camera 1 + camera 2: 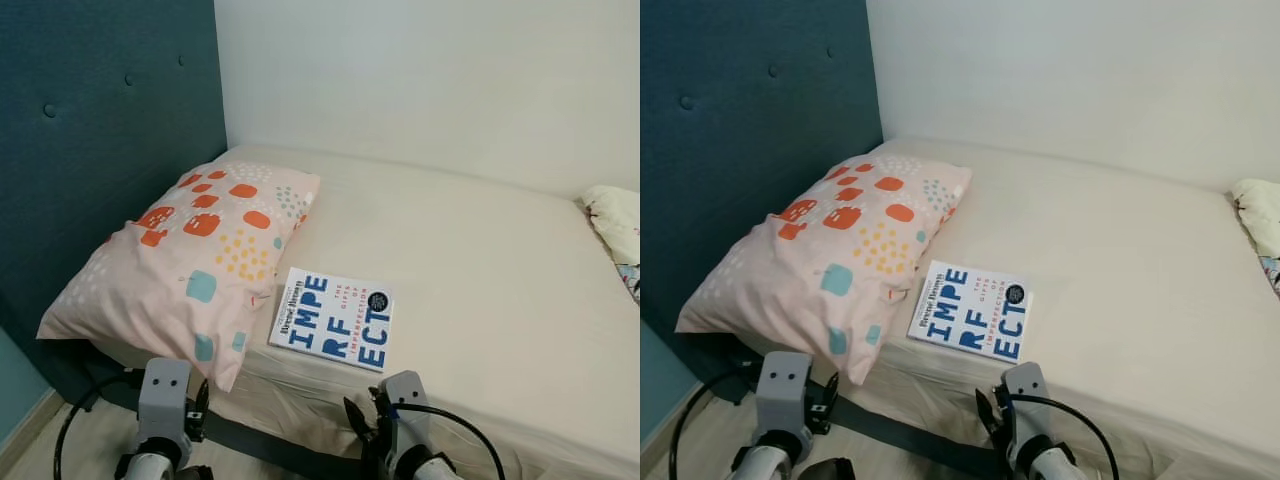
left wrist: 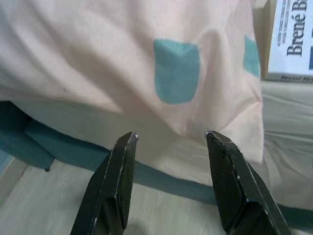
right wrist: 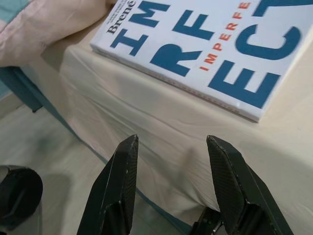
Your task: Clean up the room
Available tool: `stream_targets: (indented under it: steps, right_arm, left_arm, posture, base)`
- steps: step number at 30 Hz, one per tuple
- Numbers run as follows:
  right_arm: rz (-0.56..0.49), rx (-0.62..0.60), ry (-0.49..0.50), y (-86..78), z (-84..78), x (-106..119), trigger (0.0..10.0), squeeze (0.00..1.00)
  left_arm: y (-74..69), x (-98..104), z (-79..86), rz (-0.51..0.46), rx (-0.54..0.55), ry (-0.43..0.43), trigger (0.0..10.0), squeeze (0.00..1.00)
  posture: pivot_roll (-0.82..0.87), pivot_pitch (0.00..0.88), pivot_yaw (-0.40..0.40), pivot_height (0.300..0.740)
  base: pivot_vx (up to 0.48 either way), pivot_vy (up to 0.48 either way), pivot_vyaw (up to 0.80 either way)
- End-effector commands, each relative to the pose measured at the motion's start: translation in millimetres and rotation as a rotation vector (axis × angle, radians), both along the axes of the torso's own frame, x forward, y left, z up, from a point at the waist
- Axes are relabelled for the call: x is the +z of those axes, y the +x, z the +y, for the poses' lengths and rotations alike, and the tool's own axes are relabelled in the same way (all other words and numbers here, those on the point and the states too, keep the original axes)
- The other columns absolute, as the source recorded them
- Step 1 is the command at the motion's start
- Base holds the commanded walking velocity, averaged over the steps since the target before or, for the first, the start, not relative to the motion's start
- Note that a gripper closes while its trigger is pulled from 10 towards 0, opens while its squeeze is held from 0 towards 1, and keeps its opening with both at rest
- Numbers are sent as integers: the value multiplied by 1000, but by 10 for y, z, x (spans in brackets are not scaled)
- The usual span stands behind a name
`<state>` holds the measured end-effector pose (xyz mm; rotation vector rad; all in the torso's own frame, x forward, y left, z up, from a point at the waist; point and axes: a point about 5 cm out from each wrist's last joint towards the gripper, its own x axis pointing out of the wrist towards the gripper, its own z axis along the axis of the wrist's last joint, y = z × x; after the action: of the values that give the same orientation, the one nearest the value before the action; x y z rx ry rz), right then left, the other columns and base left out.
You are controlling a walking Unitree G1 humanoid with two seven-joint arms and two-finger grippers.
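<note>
Headboard (image 1: 100, 150) stood at the bed's left end. Pillow (image 1: 190, 260) lay against it, one corner overhanging the bed's (image 1: 480, 260) near edge. Left claw (image 2: 168, 186) hung below that corner, fingers apart, empty. Book (image 1: 333, 318) lay flat at the near edge, just beside the pillow. Right claw (image 3: 171, 191) was below it, fingers spread, empty. Book looked light, stiff, glossy, likely slippery; best pinched across the near edge. Bundled cloth (image 1: 615, 225) sat at the right end.

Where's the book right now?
The book lies flat near the front edge of the bed in the head views, just right of the patterned pillow and just ahead of the right gripper.
</note>
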<state>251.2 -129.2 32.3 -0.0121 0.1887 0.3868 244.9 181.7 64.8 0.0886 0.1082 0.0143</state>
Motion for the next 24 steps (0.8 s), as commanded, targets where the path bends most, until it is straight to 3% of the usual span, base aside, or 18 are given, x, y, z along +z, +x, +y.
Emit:
stream_targets:
  steps: [1, 17, 24]
  right_arm:
    - [9, -22, 21, -52, -40, -40, 10000, 0]
    - [12, -8, 9, -59, -16, -63, 10000, 0]
    - [13, -9, 11, -56, -24, -60, 10000, 0]
  left_arm:
    - [-13, -51, -53, 9, -16, -1, 10000, 0]
    - [5, -37, -76, -30, -23, -3, 10000, 0]
    - [17, -31, -80, -38, -32, 1, 10000, 0]
  posture:
    - [25, 111, -87, 544]
    - [29, 115, -92, 601]
    - [26, 117, -91, 601]
  base:
    - [0, 0, 0]
    - [0, 0, 0]
    - [0, 0, 0]
